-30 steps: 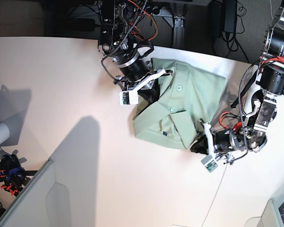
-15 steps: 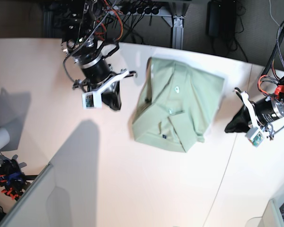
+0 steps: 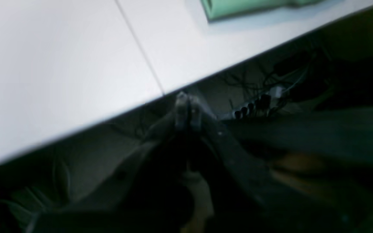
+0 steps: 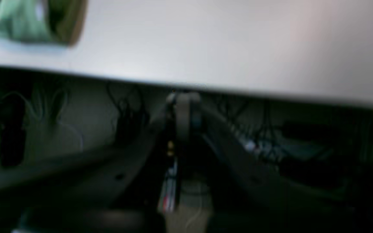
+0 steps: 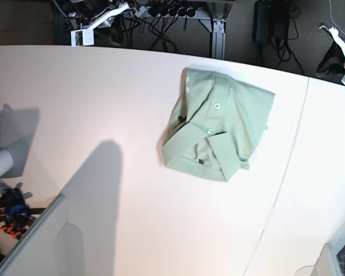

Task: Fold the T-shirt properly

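Both arms have pulled back off the table since a second ago, clear of the shirt; left gripper [image 3: 186, 97] jaws pressed together, holding nothing, tips over the table edge; right gripper [image 4: 184, 95] likewise closed and empty, also at the edge; the T-shirt [image 5: 218, 131] lies folded into a compact bundle on the white table [image 5: 103, 98], collar and buttons up, well apart from both arms.

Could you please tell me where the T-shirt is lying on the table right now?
In the base view the folded T-shirt lies right of centre on the white table, near its far edge, left of the table seam, apart from both arms.
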Robot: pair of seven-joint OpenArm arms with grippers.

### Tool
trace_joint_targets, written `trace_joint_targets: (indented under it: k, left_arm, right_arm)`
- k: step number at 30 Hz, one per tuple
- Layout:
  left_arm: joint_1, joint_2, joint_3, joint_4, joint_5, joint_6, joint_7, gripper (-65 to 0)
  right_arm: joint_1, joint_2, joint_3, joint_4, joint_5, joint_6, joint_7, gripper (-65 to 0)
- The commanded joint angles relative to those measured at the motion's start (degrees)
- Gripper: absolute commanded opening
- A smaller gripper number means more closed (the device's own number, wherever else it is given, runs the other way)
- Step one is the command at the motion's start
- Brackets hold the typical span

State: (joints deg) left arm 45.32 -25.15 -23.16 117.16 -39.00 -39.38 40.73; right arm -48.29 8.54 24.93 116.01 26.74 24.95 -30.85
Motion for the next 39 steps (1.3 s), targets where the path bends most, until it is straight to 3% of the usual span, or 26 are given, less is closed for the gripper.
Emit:
trace_joint_targets:
  k: [1, 8, 11, 13, 19, 24, 27, 31, 35, 39]
  left_arm:
    - [2.56, -0.59, -0.50, 0.94, -0.98, -0.62, 0.02, -65.0]
    - [14.23, -1.14, -0.07, -1.97, 1.70, -0.62, 3.78, -65.0]
    - [15.21, -3.91, 2.36, -8.59, 5.20, 0.48, 7.56, -65.0]
    - [14.91, -5.90, 5.03, -14.82, 7.06, 1.70, 6.82, -65.0]
    - [4.52, -8.87, 19.21, -35.91, 12.33, 1.88, 2.47, -65.0]
    - [-9.57, -8.72, 31.45, -50.10, 12.44, 1.95, -2.29, -65.0]
    - [-18.71, -6.21, 38.69, -57.57, 15.13, 7.26, -3.65, -65.0]
    - [-28.46, -0.44, 45.07, -67.87, 21.86, 11.63, -3.65, -65.0]
    - [-32.37, 4.15, 46.05, -74.36, 26.86, 11.93, -3.89, -65.0]
    - [-32.63, 5.31, 46.05, -74.34, 29.90, 11.19, -3.87, -65.0]
  right_arm:
    - [-2.54, 0.33, 0.31, 0.92, 1.81, 0.35, 1.18, -65.0]
    - [-13.99, 0.33, -0.24, -1.27, 4.76, 0.33, -1.18, -65.0]
    - [-16.39, 0.35, -0.44, -4.39, 4.76, 0.09, -3.67, -65.0]
    - [-17.25, 0.35, -0.44, -7.19, 4.50, -0.28, -5.09, -65.0]
    - [-15.37, 0.31, -0.48, -21.07, 2.27, -0.33, -5.70, -65.0]
    - [-6.97, 0.33, -0.63, -35.93, -2.67, -0.74, -12.59, -65.0]
    - [-0.46, 0.35, -0.63, -44.68, -6.58, -1.22, -15.45, -65.0]
    - [8.46, 0.35, -0.63, -52.96, -10.99, -1.77, -16.35, -65.0]
    - [15.72, 0.04, -0.63, -56.96, -10.88, -2.75, -16.31, -65.0]
    - [20.00, -0.13, -0.63, -57.22, -7.17, -2.60, -16.35, -65.0]
